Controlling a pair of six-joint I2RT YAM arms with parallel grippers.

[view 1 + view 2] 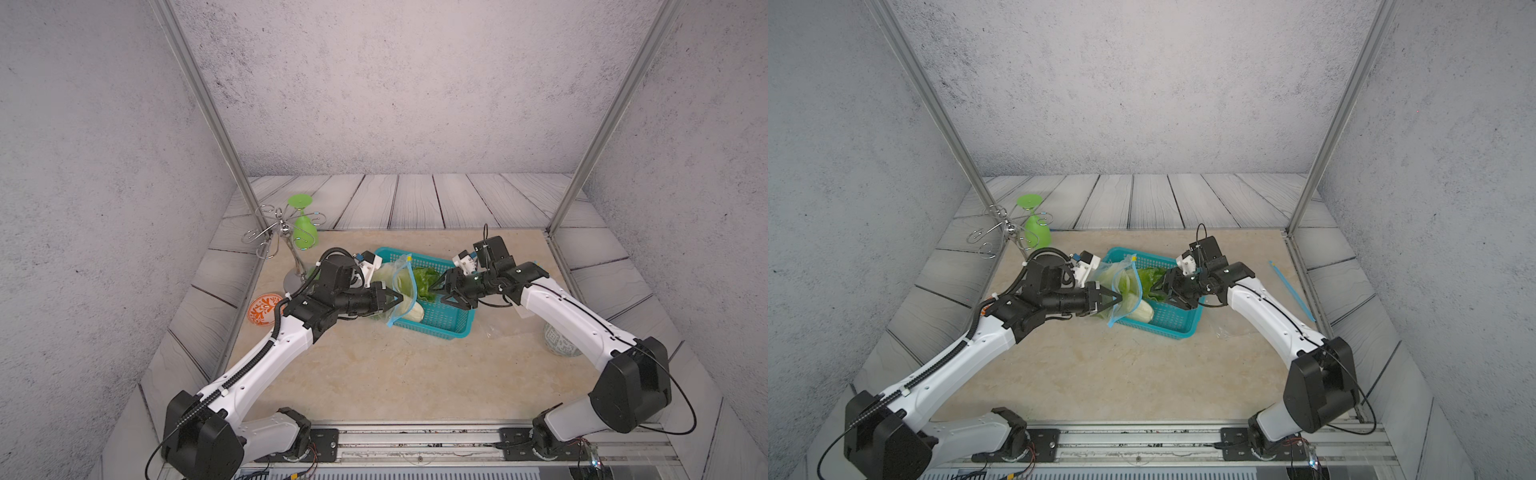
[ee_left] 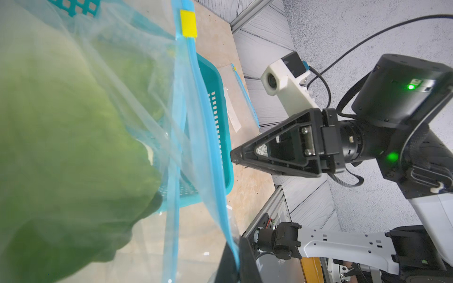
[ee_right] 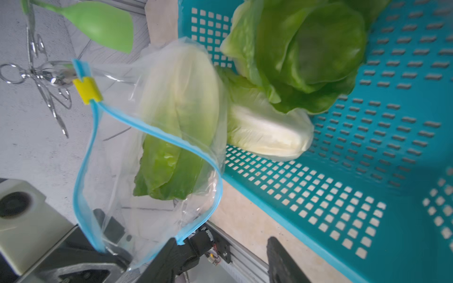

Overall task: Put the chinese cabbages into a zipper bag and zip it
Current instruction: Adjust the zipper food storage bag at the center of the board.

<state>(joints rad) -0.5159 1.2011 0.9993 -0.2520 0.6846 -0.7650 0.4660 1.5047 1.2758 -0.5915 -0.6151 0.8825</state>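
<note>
Chinese cabbages (image 3: pixel 318 49): left gripper (image 1: pixel 400 297) pinches the zipper bag (image 3: pixel 157 213) rim; one head blurs behind its film, two overlap in the teal basket (image 1: pixel 451 324); right gripper (image 1: pixel 437 293) fingers spread, empty.

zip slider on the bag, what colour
Yellow slider, on a blue zip strip; shows best in the right wrist view.

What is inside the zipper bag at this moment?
One chinese cabbage shows through the clear zipper bag, leaves toward its open mouth. The bag's far end, behind the cabbage, is covered.
</note>
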